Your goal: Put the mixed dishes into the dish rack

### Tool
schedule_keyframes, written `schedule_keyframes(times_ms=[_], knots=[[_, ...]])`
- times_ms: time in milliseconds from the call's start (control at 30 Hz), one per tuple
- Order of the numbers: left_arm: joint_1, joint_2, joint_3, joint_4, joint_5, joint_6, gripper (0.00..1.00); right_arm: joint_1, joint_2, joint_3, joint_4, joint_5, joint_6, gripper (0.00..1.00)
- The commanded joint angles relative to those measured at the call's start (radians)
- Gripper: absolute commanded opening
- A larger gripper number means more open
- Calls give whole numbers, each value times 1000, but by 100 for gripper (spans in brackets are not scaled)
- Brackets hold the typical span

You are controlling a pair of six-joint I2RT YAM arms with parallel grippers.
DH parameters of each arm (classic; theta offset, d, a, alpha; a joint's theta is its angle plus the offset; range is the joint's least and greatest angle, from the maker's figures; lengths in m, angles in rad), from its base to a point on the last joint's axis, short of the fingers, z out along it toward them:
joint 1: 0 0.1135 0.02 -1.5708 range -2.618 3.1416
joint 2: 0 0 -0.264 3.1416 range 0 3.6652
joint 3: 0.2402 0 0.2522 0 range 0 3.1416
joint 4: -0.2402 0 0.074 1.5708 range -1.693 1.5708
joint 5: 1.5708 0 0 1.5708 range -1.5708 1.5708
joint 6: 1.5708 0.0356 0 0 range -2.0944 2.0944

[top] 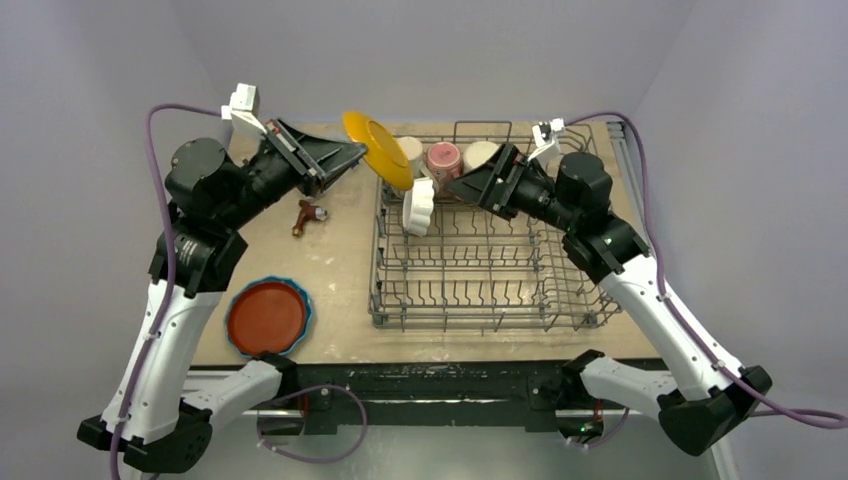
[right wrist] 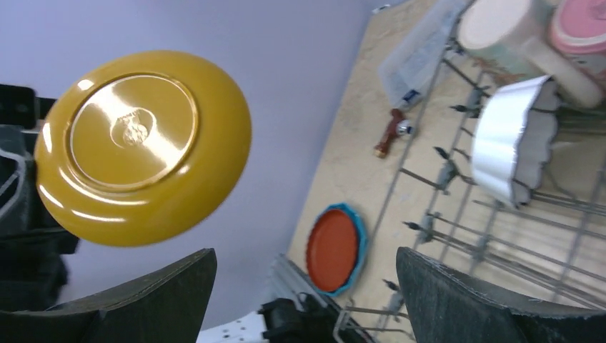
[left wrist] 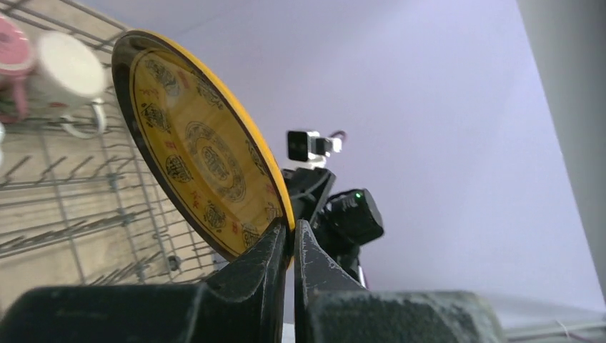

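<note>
Yellow-patterned plate (top: 378, 148) is off the desk (top: 340, 270), held tilted on edge above the far left corner of the dish rack (top: 480, 322). We note the left tool (top: 355, 155) pinching its rim, both fingers pressed against it. The plate's plain glossy underside faces the right wrist camera.

Right tool (top: 455, 186) hovers over the far part of the rack, fingers spread wide and holding nothing.

In the rack, along the far row: cream mug (top: 408, 150), pink mug (top: 443, 158), second cream mug (top: 481, 153). Scalloped bowl (top: 418, 205) stands on edge just in front of them.

On the desk, near left: orange plate (top: 266, 317) lying in the blue plate (top: 305, 305). Small red-brown implement (top: 307, 214) lies left of the rack.
</note>
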Motion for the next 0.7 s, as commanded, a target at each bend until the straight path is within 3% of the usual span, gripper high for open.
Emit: schedule_keyframes(times_ms=[0, 167, 667], knots=[[-90, 9, -30, 293, 22, -97, 0, -22, -2, -26, 305, -214, 283, 99], [-123, 33, -65, 417, 11, -158, 0, -23, -35, -162, 614, -193, 573, 99], [-231, 84, -147, 611, 11, -224, 0, -24, 40, -157, 894, -133, 944, 99]])
